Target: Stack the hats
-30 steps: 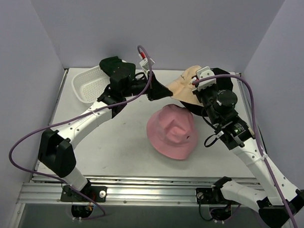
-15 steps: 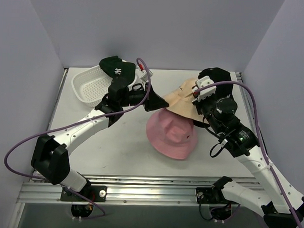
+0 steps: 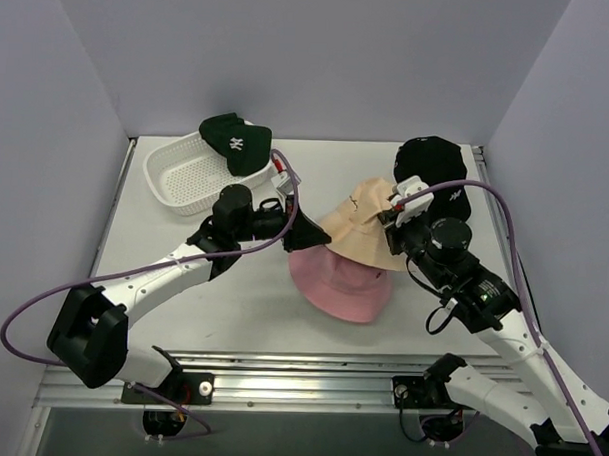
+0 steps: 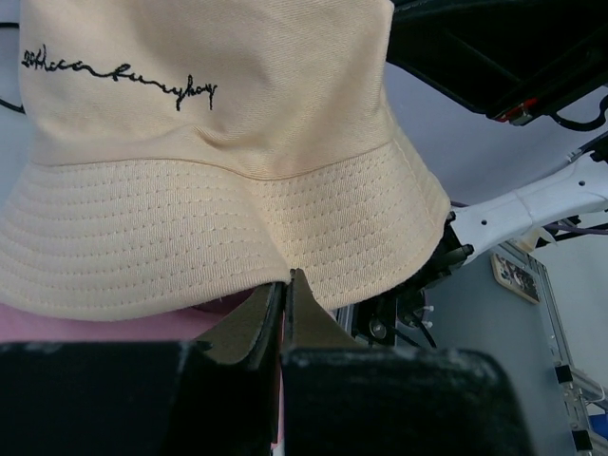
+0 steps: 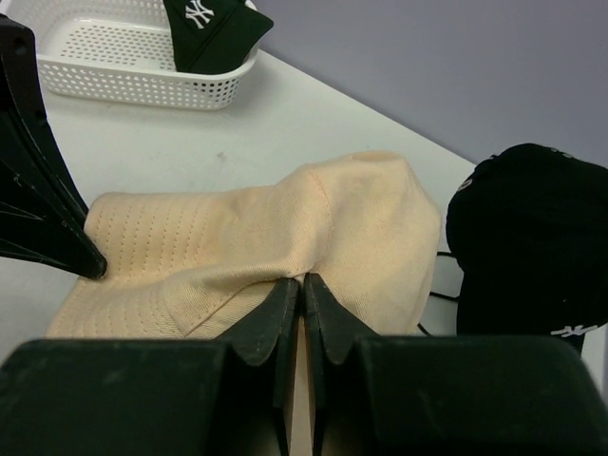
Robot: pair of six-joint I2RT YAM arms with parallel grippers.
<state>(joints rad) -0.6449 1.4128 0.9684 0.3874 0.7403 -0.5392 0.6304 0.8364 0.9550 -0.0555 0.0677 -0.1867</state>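
Left hand (image 3: pixel 322 230): fingers together, clamped on the left brim of the tan bucket hat (image 3: pixel 360 228).
Right hand (image 3: pixel 393 215): fingers together, pinching its right side.
Doing it well: it needed lowering level, centred on the pink bucket hat (image 3: pixel 340 286) partly beneath, with both grips released together.
Bench (image 3: pixel 212 305): pale, with a white basket (image 3: pixel 171 178) at far left.
Room: plain lavender walls (image 3: pixel 390 61).

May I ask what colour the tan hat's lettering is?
Black script on the tan hat, clearest in the left wrist view.

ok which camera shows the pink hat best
Top external: the pink bucket hat shows its near brim and part of its crown, with the far side covered by the tan bucket hat. Left wrist shows only a pink sliver under the tan brim. Right wrist shows none of it.
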